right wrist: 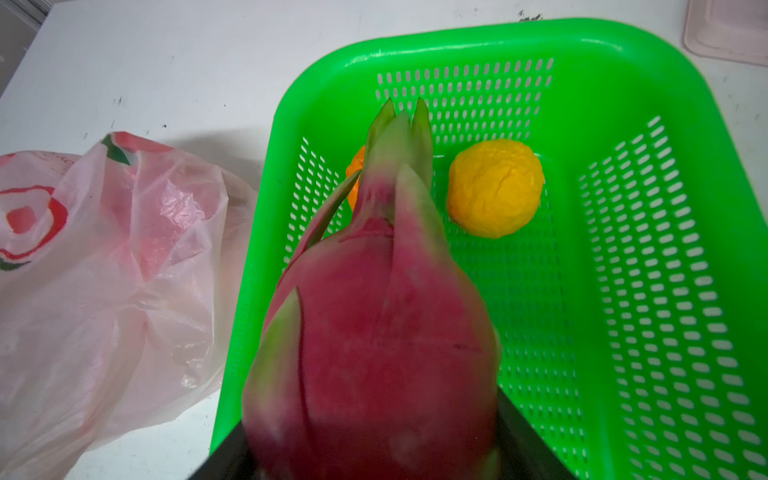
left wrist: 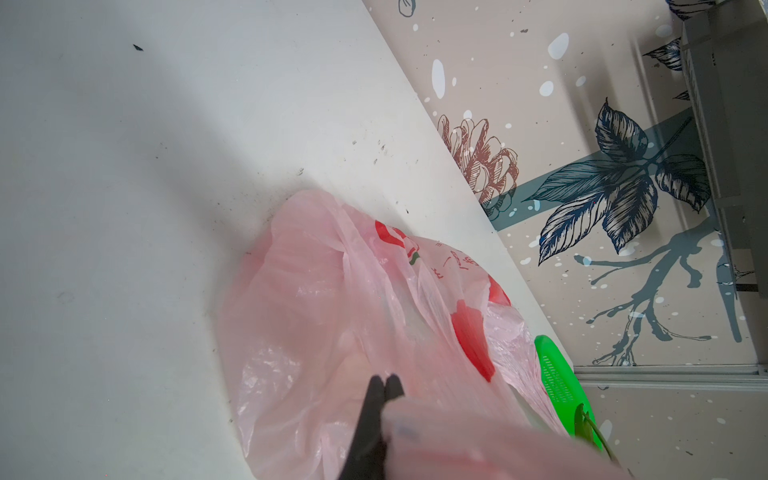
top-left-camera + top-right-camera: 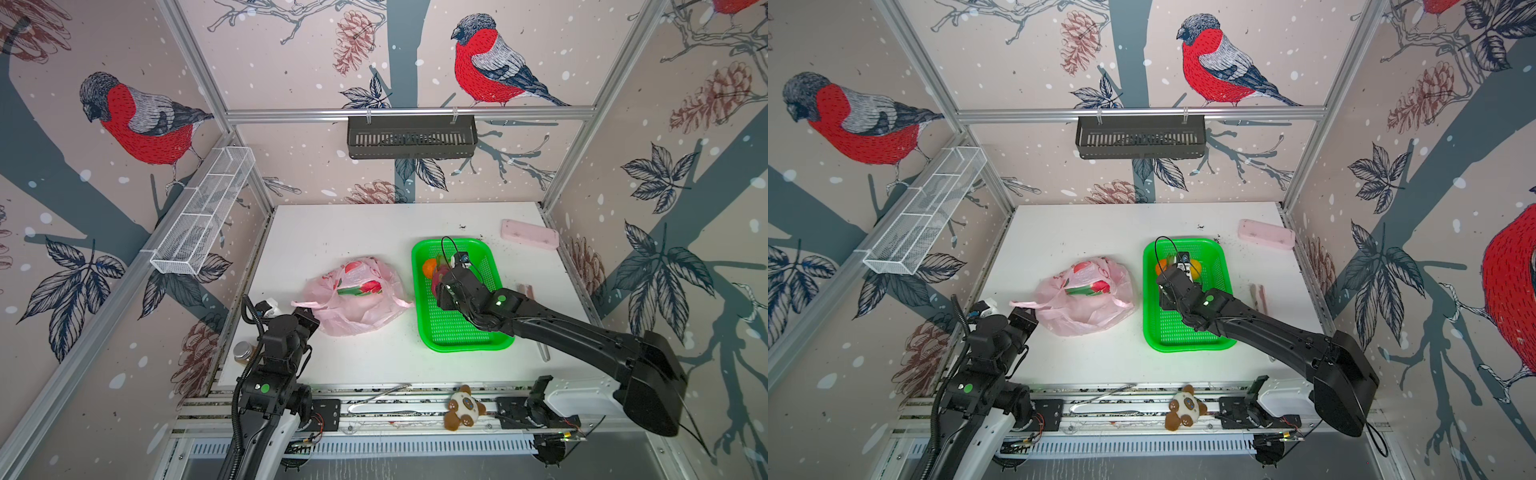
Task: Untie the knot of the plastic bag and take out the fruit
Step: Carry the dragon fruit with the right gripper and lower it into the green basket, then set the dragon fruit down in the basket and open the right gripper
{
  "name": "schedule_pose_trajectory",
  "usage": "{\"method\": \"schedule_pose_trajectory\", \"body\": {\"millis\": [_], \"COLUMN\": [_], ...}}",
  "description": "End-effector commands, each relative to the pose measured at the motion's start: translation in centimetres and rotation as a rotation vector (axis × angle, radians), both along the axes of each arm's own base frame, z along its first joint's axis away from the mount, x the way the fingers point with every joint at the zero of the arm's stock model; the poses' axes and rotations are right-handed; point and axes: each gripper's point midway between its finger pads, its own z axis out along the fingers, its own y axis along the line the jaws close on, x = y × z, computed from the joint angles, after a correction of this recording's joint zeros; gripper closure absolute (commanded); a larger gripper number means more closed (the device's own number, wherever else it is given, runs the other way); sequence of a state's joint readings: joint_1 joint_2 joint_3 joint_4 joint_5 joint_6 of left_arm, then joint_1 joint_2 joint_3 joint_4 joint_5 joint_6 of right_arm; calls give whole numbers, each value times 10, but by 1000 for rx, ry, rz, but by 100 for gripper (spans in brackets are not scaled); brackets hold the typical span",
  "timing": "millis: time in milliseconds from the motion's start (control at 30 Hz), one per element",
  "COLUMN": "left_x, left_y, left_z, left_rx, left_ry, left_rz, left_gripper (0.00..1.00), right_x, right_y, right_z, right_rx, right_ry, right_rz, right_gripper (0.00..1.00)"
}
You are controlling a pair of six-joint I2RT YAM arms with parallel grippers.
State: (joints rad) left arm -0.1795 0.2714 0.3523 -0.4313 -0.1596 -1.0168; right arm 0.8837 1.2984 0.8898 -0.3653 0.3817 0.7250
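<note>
On the white table [image 3: 332, 232] we see the plastic bag [image 3: 353, 307] slumped, its red printed writing too small to read. The left gripper [image 2: 384, 380] is pinched closed on its handle. Over the green basket [image 3: 465, 347] beside it, the right gripper [image 3: 441, 284] clasps a dragon fruit [image 1: 374, 332]. Two oranges [image 1: 494, 187] lie beyond.

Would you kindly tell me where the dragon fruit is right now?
The dragon fruit sits gripped in the right gripper over the green basket, just right of the plastic bag in both top views, its tip near two oranges.
</note>
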Motion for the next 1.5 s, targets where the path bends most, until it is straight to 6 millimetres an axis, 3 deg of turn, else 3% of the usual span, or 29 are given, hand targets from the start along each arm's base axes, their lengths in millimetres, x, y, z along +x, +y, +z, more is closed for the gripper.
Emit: {"method": "schedule_pose_trajectory", "body": {"millis": [0,400,800,1467], "left_x": [2,0,0,-1], "left_y": [2,3,3,3], "left_z": [11,10,7,1], "left_rx": [5,5,2,0], "left_ry": [-39,-30,-20,-8], "left_rz": [11,16,15,16], "left_gripper": [100,100,100,100], "right_x": [-3,-22,-16,-7], "right_y": [7,11,17,15], "right_z": [-5,-45,-65,-78], "right_rx": [55,63,48,18], "right_ry": [18,106,142,168], "right_rz": [-17,-5,23,20], "right_gripper": [70,69,64,40]}}
